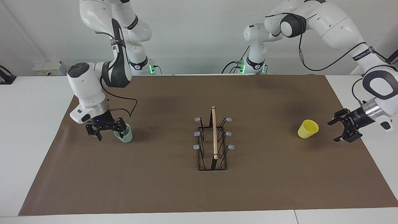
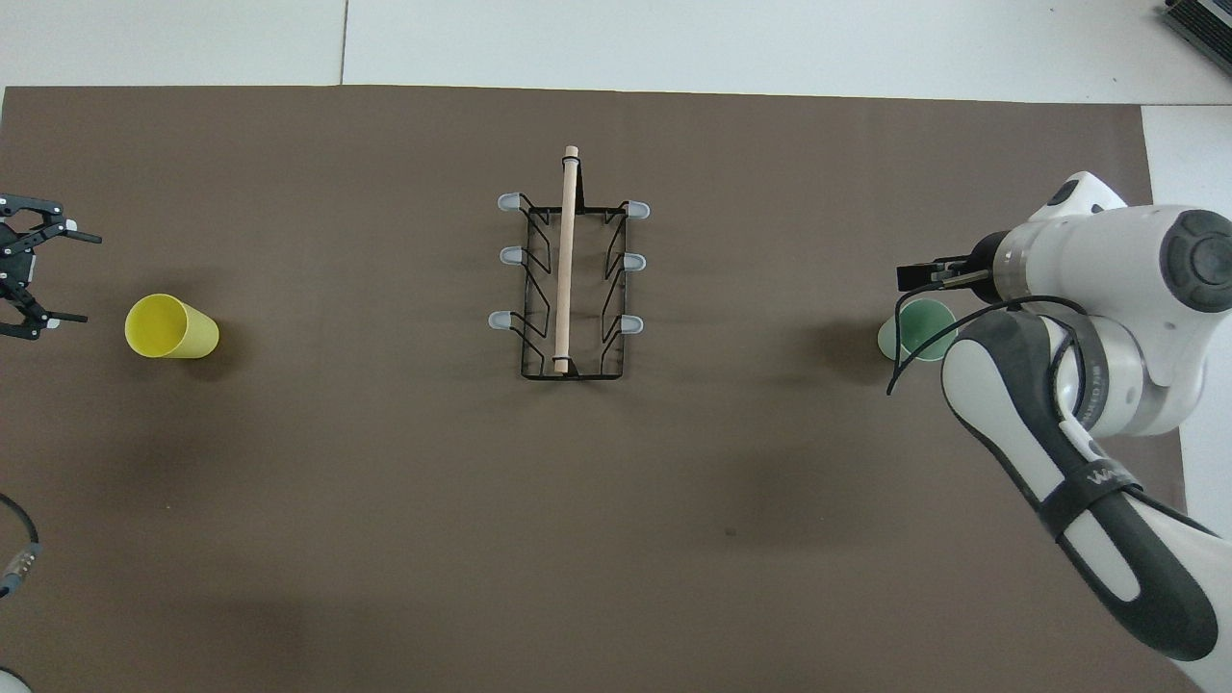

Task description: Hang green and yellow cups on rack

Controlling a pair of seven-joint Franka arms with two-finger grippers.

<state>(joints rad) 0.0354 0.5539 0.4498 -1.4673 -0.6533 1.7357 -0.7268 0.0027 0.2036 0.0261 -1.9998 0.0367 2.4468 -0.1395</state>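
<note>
1. Both arms are at the pick-up step, and neither cup is lifted yet. The black wire rack with the long wooden rod handle (image 1: 213, 140) stands mid-desk on the brown mat (image 1: 155, 186), all six grey-tipped prongs bare.
2. The pale mint green tapered plastic cup (image 1: 125, 134) stands upright, well away from the rack toward the right arm's end of the desk. The right gripper (image 1: 107, 127) is still above and beside it, fingers spread wide. I cannot tell whether either finger dips inside the mouth, or whether it touches.
3. The bright yellow tapered plastic cup (image 1: 307, 128) stands upright, well away from the rack toward the left arm's end, its mouth facing up. The left gripper (image 1: 344, 130) hovers just beside that mouth, fingers wide, holding nothing.
4. Next, I'd judge, each gripper must close on its cup's wall, then lift it and carry it to a prong mouth-down.
</note>
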